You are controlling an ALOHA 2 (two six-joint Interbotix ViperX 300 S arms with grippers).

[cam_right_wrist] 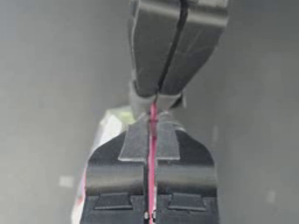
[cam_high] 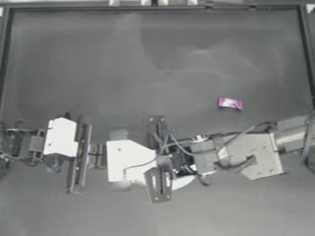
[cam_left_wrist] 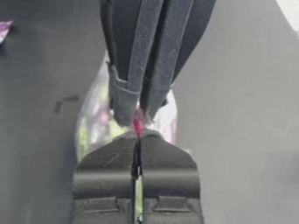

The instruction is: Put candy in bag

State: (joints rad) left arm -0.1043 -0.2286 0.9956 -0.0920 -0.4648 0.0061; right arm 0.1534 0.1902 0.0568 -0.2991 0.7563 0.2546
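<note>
Item one: we record the left gripper (cam_left_wrist: 138, 135), jaws pressed together on the pink zip strip of the bag (cam_left_wrist: 96, 124). Item two: the bag itself, clear plastic, pinched between both claws above the dark table (cam_high: 154, 60). Item three: the right gripper (cam_right_wrist: 153, 120), likewise clamped on the bag's rim, tip to tip with the left. Item four: the candy (cam_high: 230, 103), lying well apart from the bag, on the table beyond the right arm.
</note>
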